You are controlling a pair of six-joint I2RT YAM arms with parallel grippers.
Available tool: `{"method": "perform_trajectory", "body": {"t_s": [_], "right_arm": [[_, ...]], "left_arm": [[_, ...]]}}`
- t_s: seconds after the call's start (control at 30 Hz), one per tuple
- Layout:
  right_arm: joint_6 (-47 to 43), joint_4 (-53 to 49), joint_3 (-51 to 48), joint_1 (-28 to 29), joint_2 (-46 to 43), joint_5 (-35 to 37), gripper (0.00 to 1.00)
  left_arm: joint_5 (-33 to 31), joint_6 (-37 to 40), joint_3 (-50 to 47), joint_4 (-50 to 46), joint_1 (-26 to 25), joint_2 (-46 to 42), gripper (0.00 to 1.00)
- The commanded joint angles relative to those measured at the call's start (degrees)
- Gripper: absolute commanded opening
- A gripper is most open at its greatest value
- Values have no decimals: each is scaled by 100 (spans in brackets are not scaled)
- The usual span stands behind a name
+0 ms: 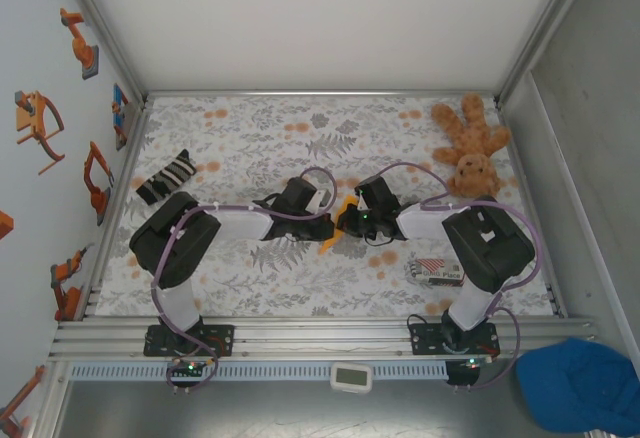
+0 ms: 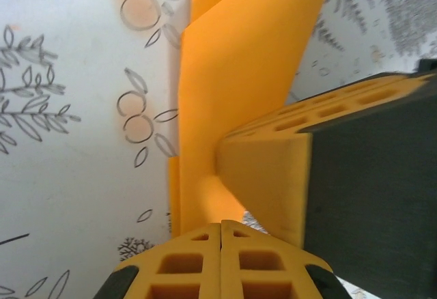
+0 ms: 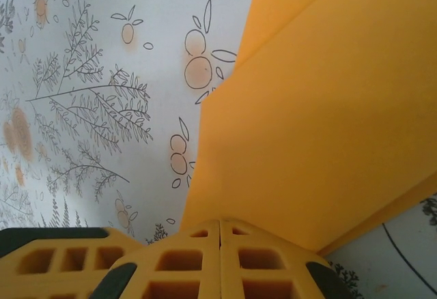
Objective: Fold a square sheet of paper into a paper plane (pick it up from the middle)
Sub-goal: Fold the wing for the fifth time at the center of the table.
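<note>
Table [image 1: 250,288]: flat top under a pale floral-print cover. Brown plush teddy [image 1: 470,148] lies in the far right corner. Black-and-white striped fabric item [image 1: 166,178] at left edge. Red-and-white striped packet [image 1: 438,272] near right front.

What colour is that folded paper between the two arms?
The paper is plain bright orange, best seen in the right wrist view.

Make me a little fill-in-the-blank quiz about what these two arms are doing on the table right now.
1. The left end effector and the right end effector are both shut on the ___ paper.
2. The teddy lies in the table's far ___ corner.
3. The striped packet lies beside the ___ arm.
Missing words: orange; right; right.
</note>
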Motion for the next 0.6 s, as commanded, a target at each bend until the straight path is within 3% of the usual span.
{"method": "perform_trajectory", "body": {"t_s": [0.0, 0.57], "right_arm": [[68, -15, 66, -34, 41, 1, 6], [-1189, -1109, 680, -255, 140, 675, 5]], "left_arm": [[1, -39, -73, -173, -57, 188, 0], [-502, 138, 42, -1034, -121, 322, 0]]}}
